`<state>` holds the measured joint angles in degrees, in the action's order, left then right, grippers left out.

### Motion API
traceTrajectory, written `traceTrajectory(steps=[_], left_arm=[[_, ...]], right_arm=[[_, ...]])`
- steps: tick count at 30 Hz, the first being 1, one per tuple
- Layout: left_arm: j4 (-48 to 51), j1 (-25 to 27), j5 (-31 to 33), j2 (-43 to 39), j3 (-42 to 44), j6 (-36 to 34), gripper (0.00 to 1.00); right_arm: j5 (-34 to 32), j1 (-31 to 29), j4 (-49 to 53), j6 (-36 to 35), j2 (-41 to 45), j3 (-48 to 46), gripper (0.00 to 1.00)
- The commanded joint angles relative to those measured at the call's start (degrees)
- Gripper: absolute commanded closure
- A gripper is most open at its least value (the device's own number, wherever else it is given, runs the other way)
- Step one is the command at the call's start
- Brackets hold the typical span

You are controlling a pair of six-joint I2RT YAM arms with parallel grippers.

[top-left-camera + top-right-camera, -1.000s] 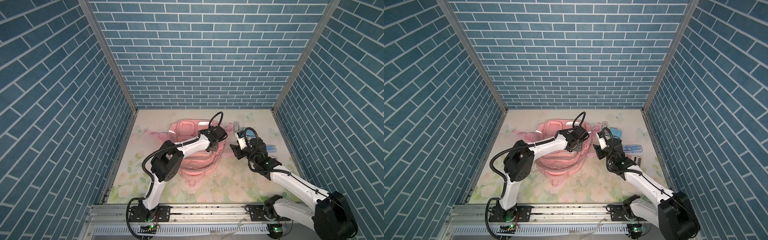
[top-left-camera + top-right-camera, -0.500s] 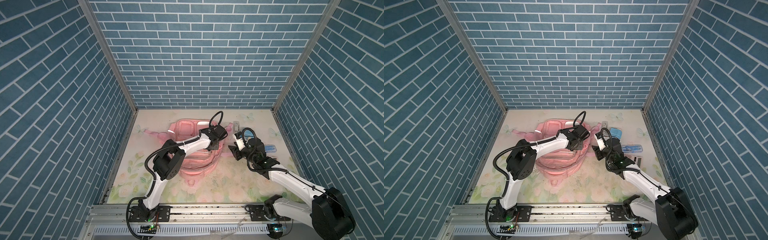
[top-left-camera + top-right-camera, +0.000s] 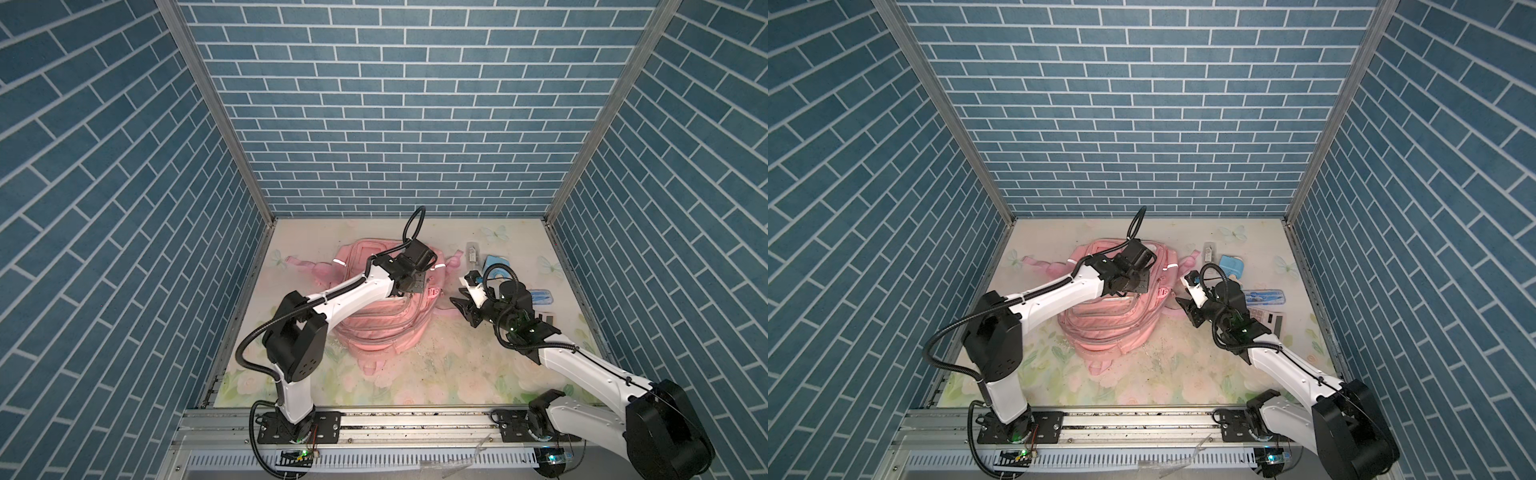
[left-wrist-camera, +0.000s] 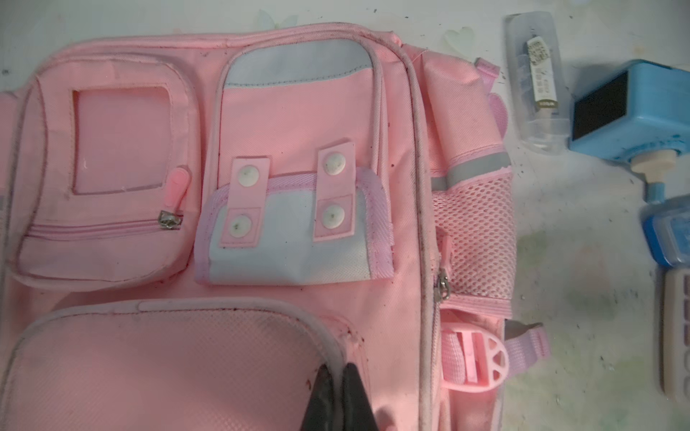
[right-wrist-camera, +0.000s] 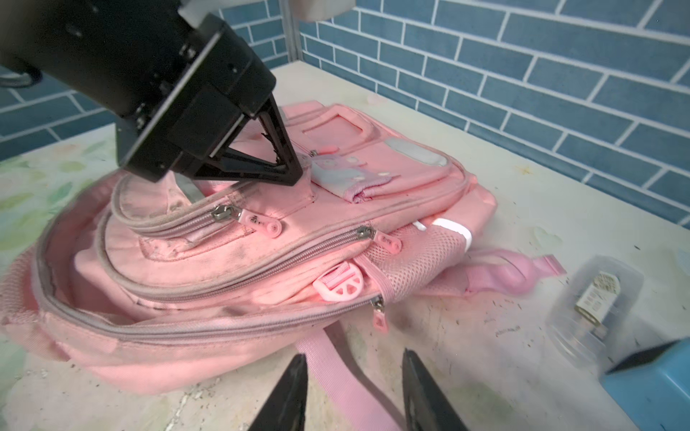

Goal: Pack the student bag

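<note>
Left tool [image 4: 337, 369] newly clamped on student bag [image 4: 298, 112]

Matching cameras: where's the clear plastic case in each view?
In a top view: clear plastic case, right of the student bag.
In a top view: case, same place.
Left wrist: case between bag and blue box.
Right wrist: case beside blue box.
Landmark: blue box.
</note>
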<state>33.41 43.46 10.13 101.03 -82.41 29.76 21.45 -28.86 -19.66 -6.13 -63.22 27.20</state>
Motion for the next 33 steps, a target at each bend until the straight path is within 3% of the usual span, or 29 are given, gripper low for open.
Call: traceTrajectory(steps=[1, 4, 7, 24, 33], left_arm=[[-5.3, -1.1, -3.7, -5.0, 2.4, -7.4, 1.0], [-4.7, -1.9, -4.3, -6.9, 3.5, -12.2, 1.0], [-3.5, -2.5, -5.9, -7.8, 3.1, -15.9, 1.0], [-4.0, -4.9, -12.2, -13.1, 2.6, -25.9, 1.0], [-7.0, -4.8, -15.2, -16.5, 5.6, -30.8, 1.0]], right_arm=[[7.7, 0.0, -11.6, 1.7, -2.0, -1.5, 0.58], [10.3, 0.0, -15.7, 3.0, -5.9, -0.1, 0.58], [8.2, 0.0, -17.1, 5.7, -9.0, 2.5, 0.57], [13.3, -0.2, -21.8, 5.1, -23.7, 8.2, 0.56], [19.5, -0.2, -24.1, 6.2, -29.8, 10.2, 0.56]])
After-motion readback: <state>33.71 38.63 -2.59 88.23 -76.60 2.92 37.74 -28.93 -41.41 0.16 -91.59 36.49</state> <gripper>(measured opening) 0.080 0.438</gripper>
